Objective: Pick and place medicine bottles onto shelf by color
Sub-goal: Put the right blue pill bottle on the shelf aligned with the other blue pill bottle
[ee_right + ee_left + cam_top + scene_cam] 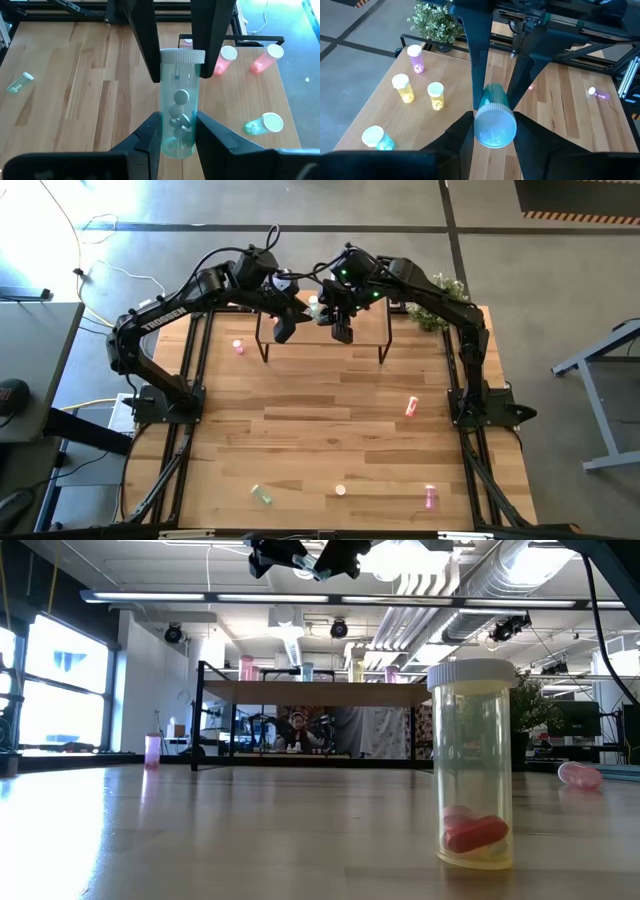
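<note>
1. Green bottle [494, 131] with a white cap hangs in the air above the shelf [300, 692], at the far end of the bench [320, 440].
2. Both arms meet there. The left end effector [494, 120] is clenched on the cap end, and the right end effector [179, 125] is clenched on the base, so both appear to be grasping the green bottle at once.
3. This looks like a handover partway through sorting. Next, one end effector must let go before the other carries the bottle down.
4. A second green bottle [262, 124] stands upright on the shelf, which is probably the matching spot.
5. Also on the shelf: two yellow bottles [402, 87], a purple bottle [416, 57] and two pink bottles [225, 59]. These crowd the top, so the descent needs care.
6. Loose on the bench are a pink bottle [238, 347], a red bottle [411, 408] and others near the front edge.
7. A plant [435, 22] stands just beside the shelf.
</note>
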You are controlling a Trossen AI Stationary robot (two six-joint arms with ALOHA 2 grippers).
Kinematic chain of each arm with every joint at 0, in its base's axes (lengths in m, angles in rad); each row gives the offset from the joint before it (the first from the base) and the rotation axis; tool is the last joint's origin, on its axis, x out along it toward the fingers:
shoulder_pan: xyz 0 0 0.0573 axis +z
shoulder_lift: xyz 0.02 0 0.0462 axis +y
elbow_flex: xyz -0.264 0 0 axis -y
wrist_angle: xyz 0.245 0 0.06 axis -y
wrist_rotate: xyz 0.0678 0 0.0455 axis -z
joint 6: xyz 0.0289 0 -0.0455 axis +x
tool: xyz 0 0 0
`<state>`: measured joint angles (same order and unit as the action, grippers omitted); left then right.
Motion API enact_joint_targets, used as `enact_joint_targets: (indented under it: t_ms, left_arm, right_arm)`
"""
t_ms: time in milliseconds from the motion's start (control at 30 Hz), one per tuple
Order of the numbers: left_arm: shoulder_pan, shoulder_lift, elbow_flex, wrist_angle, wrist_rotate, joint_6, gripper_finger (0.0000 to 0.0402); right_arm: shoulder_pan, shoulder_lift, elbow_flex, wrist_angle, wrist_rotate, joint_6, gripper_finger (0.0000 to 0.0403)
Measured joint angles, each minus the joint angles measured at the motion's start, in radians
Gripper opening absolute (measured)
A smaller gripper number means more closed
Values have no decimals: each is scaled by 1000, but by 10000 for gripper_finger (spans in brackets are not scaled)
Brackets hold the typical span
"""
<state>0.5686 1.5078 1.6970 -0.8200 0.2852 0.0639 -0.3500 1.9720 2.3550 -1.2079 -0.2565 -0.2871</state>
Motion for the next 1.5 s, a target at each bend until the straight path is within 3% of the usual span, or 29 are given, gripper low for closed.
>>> enact_joint_targets:
  t_ms: [300,567,733,933,1133,1333,1500]
  left_arm:
    - [0,0,0,0,0,22,109]
    - [1,0,0,-29,-39,62,109]
    - [1,0,0,-53,-145,108,108]
    - [39,0,0,-60,-204,175,107]
    - [110,26,78,-91,-203,202,107]
    - [167,77,188,-126,-179,202,107]
    - [180,130,209,-193,-117,203,107]
  right_arm:
    - [0,0,0,0,2,-3,93]
    - [0,0,0,-10,48,-7,162]
    - [-9,0,0,-35,90,-6,193]
    - [-37,-7,0,-47,94,0,197]
    - [-71,-19,0,-46,167,2,197]
    - [-93,-24,0,-48,170,2,197]
    - [-99,-24,0,-52,169,2,197]
